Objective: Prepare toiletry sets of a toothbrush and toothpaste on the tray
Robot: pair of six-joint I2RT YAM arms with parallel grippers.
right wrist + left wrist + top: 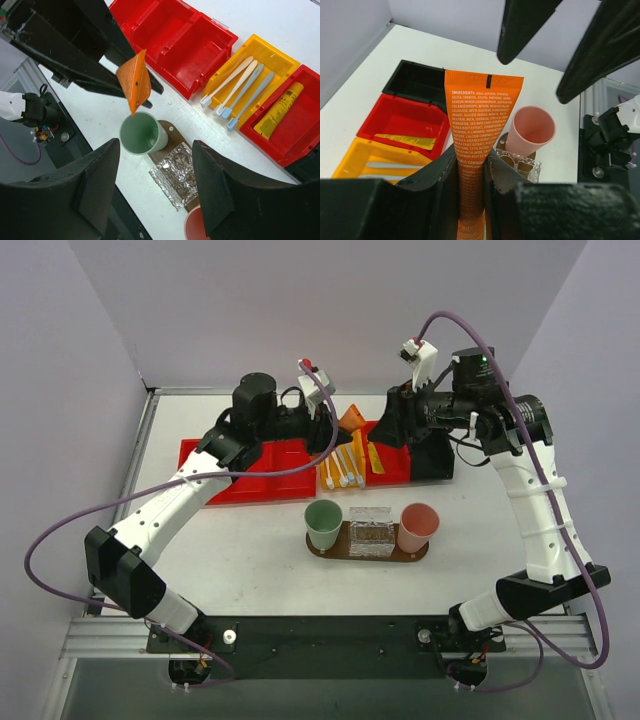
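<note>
The orange toothpaste tube [482, 115] is off the bench [250, 550], clamped in the left claw [470, 172]. The fingers pinch its narrower lower body, and the broad crimped end stands free beyond them. In the top view it hangs at about 12 o'clock from the tray [345, 557], over the row of bins. The right wrist view puts it just above the green cup [142, 132].

The right claw [156, 150] is spread apart with nothing in it, at about 1 o'clock from the tray.

The tube should be light, flat and squashy, with a slick printed skin. A hard pinch on the filled middle would dent it or let it swivel. The crimped seam is probably its stiffest part and the safest place for a second hold. Held by one end like this, it may swing or sag as it is lowered into a cup.

The tray carries the green cup at its 9 o'clock end, a clear crinkled cup [370, 530] in the middle and a pink cup [418, 527] at 3 o'clock.

The toothbrushes [235, 87] lie side by side in the yellow bin [280, 55]. They look stiff, thin and light, best pinched across the middle of the handle, though their closeness may make it hard to take just one. A yellow toothpaste tube [280, 110] lies flat in the red bin [305, 125] next to them.
</note>
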